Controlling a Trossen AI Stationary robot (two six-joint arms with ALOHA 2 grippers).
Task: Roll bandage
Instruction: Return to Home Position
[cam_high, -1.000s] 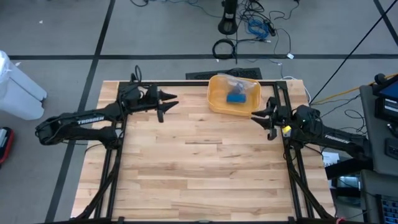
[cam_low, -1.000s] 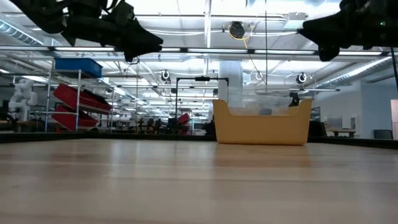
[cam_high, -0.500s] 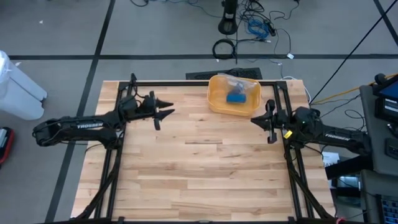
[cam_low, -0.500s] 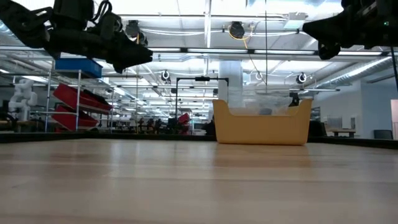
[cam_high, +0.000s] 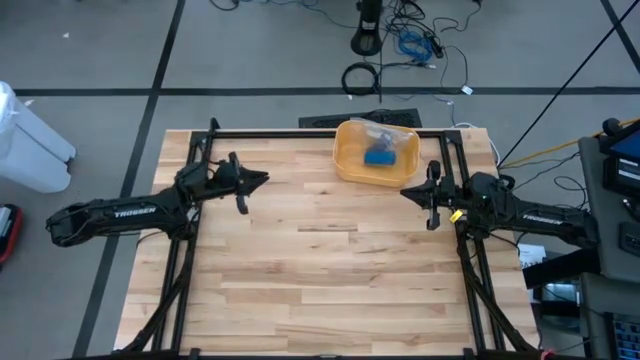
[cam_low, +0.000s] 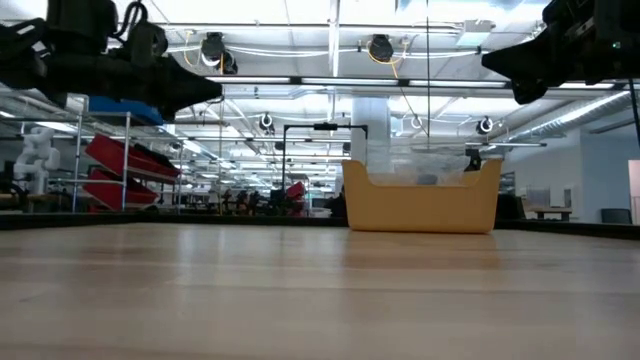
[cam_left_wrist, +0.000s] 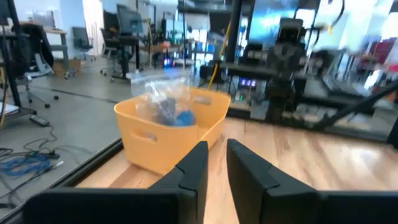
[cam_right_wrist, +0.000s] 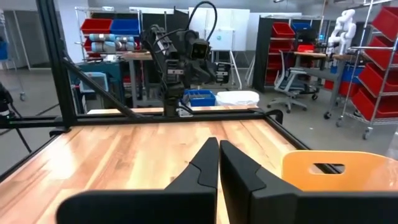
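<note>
A yellow tub (cam_high: 350, 160) stands at the table's far edge, right of middle, and also shows in the low view (cam_low: 420, 200). In it lie a blue thing (cam_high: 379, 157) and a clear plastic bag (cam_left_wrist: 158, 93). I cannot tell which of them is the bandage. My left gripper (cam_high: 262, 180) is slightly open and empty, above the table left of the tub, pointing toward it (cam_left_wrist: 217, 155). My right gripper (cam_high: 404, 190) is shut and empty, above the table just near-right of the tub (cam_right_wrist: 219, 149), pointing toward the table's left.
A black frame (cam_high: 330, 133) runs along the table's far edge and down both sides. Bare wooden tabletop (cam_high: 320, 260) spreads between the arms and toward the near edge. Cables and a black stand (cam_high: 368, 30) lie on the floor beyond the table.
My left gripper has drawn back toward the table's left and near edges, away from the tub, and has come somewhat lower, closing partway. The tub and what is in it have not moved.
</note>
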